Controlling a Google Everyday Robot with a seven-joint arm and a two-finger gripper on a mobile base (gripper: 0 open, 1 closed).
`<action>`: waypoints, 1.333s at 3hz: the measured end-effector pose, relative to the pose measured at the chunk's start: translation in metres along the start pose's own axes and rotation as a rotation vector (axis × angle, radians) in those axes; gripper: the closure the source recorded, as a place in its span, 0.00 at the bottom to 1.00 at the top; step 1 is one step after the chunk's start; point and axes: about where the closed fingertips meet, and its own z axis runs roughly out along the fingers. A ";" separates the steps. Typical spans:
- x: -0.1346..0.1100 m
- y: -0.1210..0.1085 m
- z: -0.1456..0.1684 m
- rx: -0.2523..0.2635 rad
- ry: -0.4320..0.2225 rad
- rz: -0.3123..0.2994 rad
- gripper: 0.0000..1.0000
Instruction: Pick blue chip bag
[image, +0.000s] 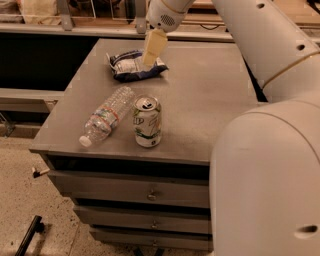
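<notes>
The blue chip bag (134, 66) is a crumpled dark navy foil bag with a white printed panel, lying at the far left of the grey cabinet top (210, 95). My gripper (152, 50) hangs from the white arm that reaches in from the right. Its cream-coloured fingers (154, 44) point down right over the bag's right half, above it or touching it; I cannot tell which.
A clear plastic water bottle (106, 117) lies on its side at the front left. A green-and-white soda can (147, 121) stands upright beside it. The white arm's large body (265, 180) fills the right foreground. Drawers (150, 192) are below the top; shelving stands behind.
</notes>
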 end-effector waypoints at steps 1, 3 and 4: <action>0.016 0.005 0.009 -0.030 0.036 0.015 0.00; 0.055 -0.006 0.041 0.031 0.010 0.087 0.00; 0.053 -0.019 0.055 0.063 -0.051 0.140 0.00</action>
